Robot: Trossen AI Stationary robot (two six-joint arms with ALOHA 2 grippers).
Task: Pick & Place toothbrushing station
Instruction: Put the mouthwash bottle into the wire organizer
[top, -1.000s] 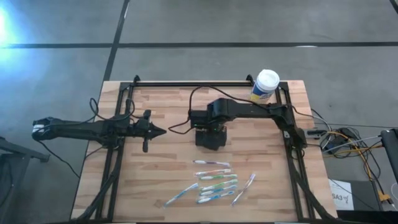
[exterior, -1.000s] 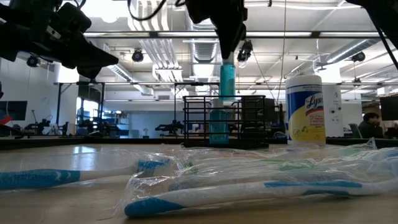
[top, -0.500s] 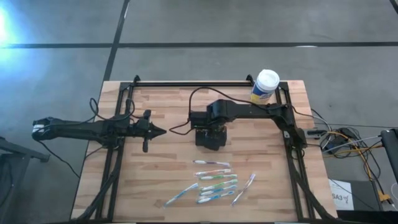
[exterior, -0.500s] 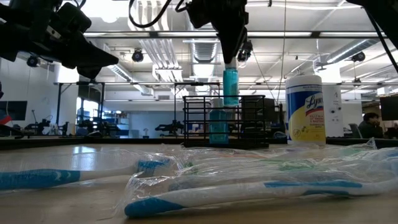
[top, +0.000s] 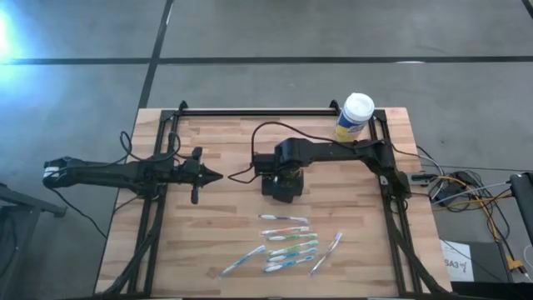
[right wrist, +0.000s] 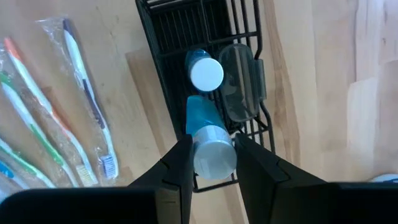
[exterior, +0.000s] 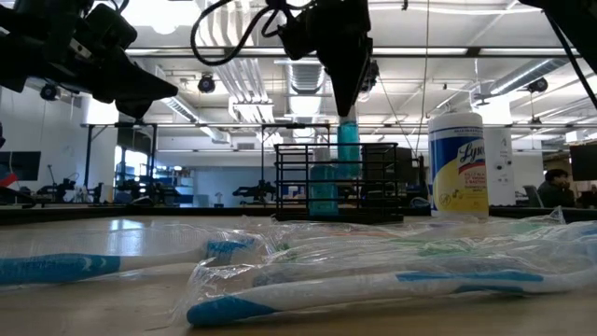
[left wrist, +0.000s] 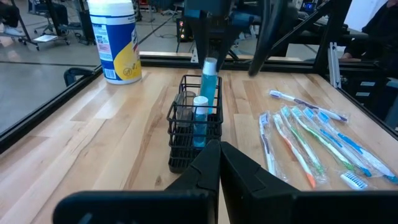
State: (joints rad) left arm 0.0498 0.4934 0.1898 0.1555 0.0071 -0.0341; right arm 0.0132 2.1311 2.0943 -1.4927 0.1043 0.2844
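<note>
Right pincer (right wrist: pixel 212 163) above black mesh caddy (left wrist: pixel 194 130) (compartmented).

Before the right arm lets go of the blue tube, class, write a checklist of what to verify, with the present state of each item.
1. Right gripper shut on the blue tube: ok, a finger on each side of its capped end.
2. Tube over the black mesh caddy: ok, its lower end is inside the wire walls.
3. Tube resting on the caddy floor: cannot tell.
4. White-capped bottle and clear item already in the caddy, apart from the tube: ok.
5. Left gripper shut, holding nothing, away from the caddy: ok.
6. Packaged toothbrushes and wipes canister away from the caddy: ok.
</note>
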